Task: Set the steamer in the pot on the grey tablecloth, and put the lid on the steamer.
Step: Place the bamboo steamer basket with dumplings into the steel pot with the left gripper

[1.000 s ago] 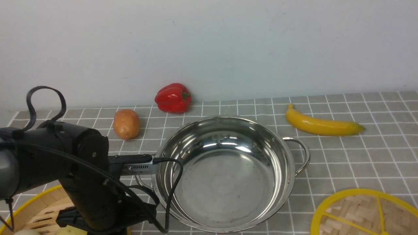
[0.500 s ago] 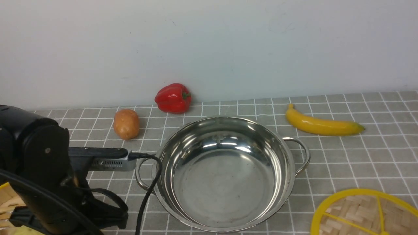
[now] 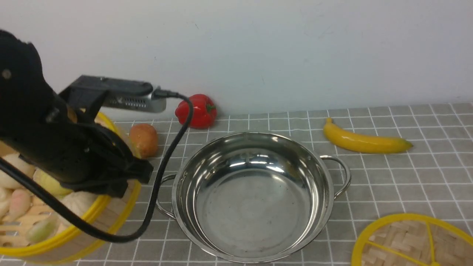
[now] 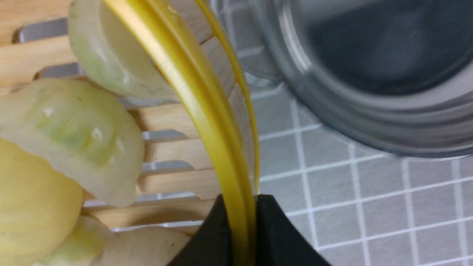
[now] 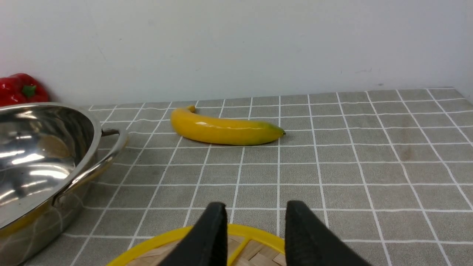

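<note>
My left gripper (image 3: pixel 123 186) is shut on the yellow rim of the steamer (image 3: pixel 18 221) and holds it tilted in the air at the left of the pot (image 3: pixel 255 199). The left wrist view shows both black fingers (image 4: pixel 218 229) pinching the steamer's rim (image 4: pixel 207 111), with pale dumplings on its slatted floor and the pot (image 4: pixel 369 74) just beyond. The pot stands empty on the grey tablecloth (image 3: pixel 406 177). The woven lid (image 3: pixel 410 240) lies flat at the front right. Over the near rim of the lid (image 5: pixel 258 236), my right gripper (image 5: pixel 255 205) hangs open.
A red pepper (image 3: pixel 196 111) and a potato (image 3: pixel 144 139) lie behind the pot near the wall. To the pot's back right lies a banana (image 3: pixel 364 142). A black cable loops from the left wrist camera down past the pot's left handle.
The left arm has risen, lifting the steamer off the cloth from the lower left corner to beside the pot. The pot, the lid and the right gripper have not moved.
</note>
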You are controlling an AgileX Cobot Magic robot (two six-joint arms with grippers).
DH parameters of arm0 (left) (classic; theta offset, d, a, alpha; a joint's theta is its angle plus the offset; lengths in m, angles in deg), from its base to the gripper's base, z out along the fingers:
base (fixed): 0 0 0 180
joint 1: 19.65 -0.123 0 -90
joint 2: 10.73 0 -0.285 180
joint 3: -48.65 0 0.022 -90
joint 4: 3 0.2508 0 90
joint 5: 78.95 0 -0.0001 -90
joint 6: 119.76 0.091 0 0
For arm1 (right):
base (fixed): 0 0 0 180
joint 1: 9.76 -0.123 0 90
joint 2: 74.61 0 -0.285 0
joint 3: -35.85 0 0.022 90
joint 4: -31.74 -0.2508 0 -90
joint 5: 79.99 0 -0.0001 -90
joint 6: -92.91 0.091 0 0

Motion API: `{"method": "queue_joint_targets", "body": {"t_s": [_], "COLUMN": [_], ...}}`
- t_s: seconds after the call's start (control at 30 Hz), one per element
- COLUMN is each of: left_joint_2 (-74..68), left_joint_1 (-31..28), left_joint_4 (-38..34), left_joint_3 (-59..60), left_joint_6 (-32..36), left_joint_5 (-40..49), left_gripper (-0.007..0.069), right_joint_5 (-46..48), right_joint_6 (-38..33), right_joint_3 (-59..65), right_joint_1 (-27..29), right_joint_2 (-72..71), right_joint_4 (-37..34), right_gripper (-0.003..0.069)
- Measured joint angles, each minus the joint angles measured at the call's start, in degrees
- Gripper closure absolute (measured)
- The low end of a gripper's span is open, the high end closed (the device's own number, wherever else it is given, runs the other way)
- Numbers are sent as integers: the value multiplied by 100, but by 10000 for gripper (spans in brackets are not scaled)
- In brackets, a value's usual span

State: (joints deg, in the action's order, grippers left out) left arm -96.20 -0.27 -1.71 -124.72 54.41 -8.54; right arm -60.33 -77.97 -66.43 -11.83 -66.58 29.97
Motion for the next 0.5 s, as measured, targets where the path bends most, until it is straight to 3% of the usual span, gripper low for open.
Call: {"method": "queue_joint_targets", "body": {"t_s": [0.17, 0.5], "left_joint_2": [-506, -1745], "left_joint_1": [363, 1862], "left_joint_4": [-129, 499], "left_joint_3": [-608, -1429], "left_joint_6": [435, 775], "left_joint_5": [8, 8], "left_gripper": [581, 581], "right_joint_5": [0, 0], "right_joint_6": [0, 0], "right_joint_3": [0, 0], "right_joint_1": [0, 0], "right_joint_2": [0, 0], "right_joint_4": [0, 0], "right_gripper": [416, 416]}}
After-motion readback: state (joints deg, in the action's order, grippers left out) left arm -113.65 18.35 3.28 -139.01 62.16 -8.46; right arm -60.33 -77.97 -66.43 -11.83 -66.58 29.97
